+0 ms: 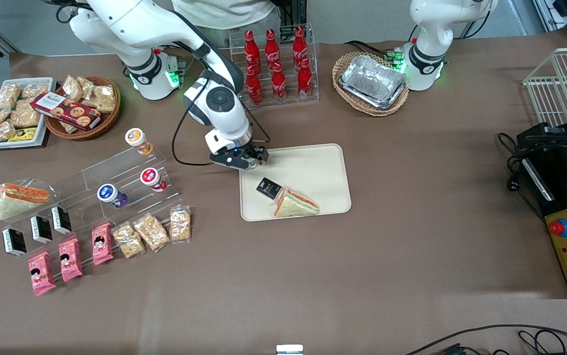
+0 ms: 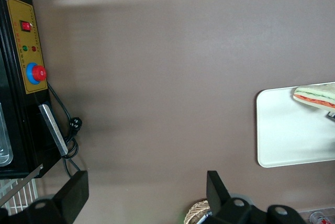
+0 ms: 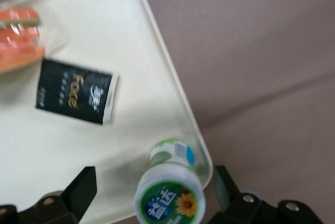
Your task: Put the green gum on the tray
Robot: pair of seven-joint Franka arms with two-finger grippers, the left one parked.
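Observation:
The green gum (image 3: 170,192), a small jar with a white lid and green label, stands on the cream tray (image 3: 78,145) just inside one rounded corner. My right gripper (image 3: 153,177) hovers straight above it, open, with a finger on each side of the lid and a gap to both. In the front view the gripper (image 1: 246,160) hangs over the tray (image 1: 313,167) at the corner toward the working arm's end and farther from the camera; the arm's hand hides the jar there.
A black packet (image 1: 268,188) and a wrapped sandwich (image 1: 294,203) lie on the tray. A clear stepped stand holds orange-lidded (image 1: 138,139), red-lidded (image 1: 152,178) and purple-lidded (image 1: 111,195) jars. A cola bottle rack (image 1: 276,69) and a wicker basket (image 1: 372,84) stand farther back.

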